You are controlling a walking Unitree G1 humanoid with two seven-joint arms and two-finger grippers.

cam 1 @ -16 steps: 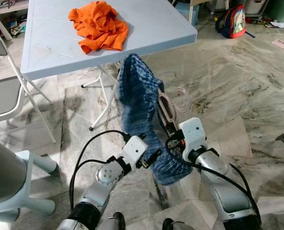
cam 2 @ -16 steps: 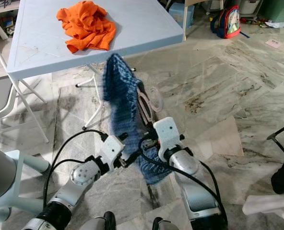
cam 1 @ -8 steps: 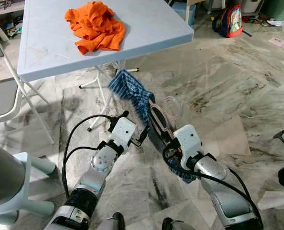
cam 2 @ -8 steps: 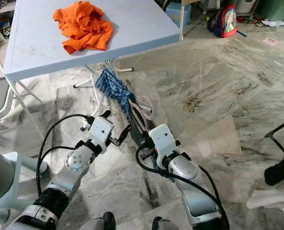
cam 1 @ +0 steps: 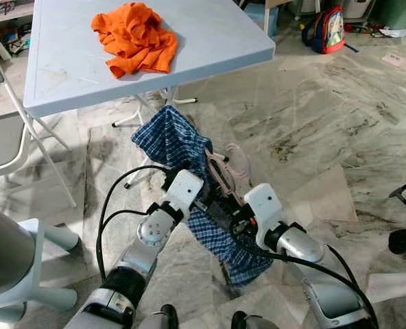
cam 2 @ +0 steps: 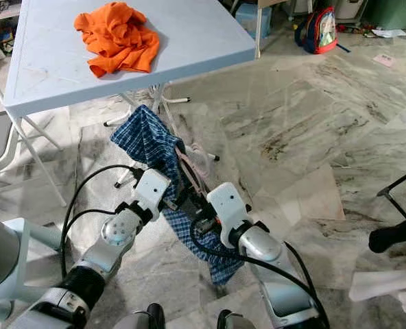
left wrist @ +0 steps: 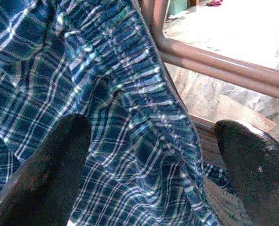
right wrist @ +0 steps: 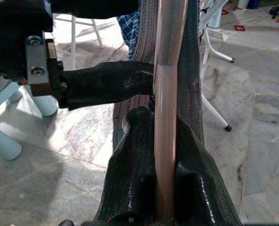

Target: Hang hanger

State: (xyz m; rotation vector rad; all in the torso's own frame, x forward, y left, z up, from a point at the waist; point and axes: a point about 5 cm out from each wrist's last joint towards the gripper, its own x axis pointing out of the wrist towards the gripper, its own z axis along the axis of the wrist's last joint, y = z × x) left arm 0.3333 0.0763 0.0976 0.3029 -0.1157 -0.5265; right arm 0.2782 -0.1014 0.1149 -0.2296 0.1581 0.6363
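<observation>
right gripper [cam 1: 232, 221]: clamped on pink hanger [cam 1: 217, 173], mid-air over floor
left gripper [cam 1: 204, 205]: fingers [left wrist: 54, 165] spread around plaid cloth [cam 1: 172, 140]
hanger axis: 11-to-5 o'clock, 11 o'clock of right gripper
nearer arm: right

Bright daylight, sharp, wrist views perhaps soft

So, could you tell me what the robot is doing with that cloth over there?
The robot stands in front of a light blue folding table and holds a pink hanger with a blue plaid garment draped on it. The right gripper is clamped on the hanger's bar. The left gripper is open, its fingers on either side of the plaid fabric beside the hanger. An orange cloth lies on the table. The hanger is not hung anywhere yet.
</observation>
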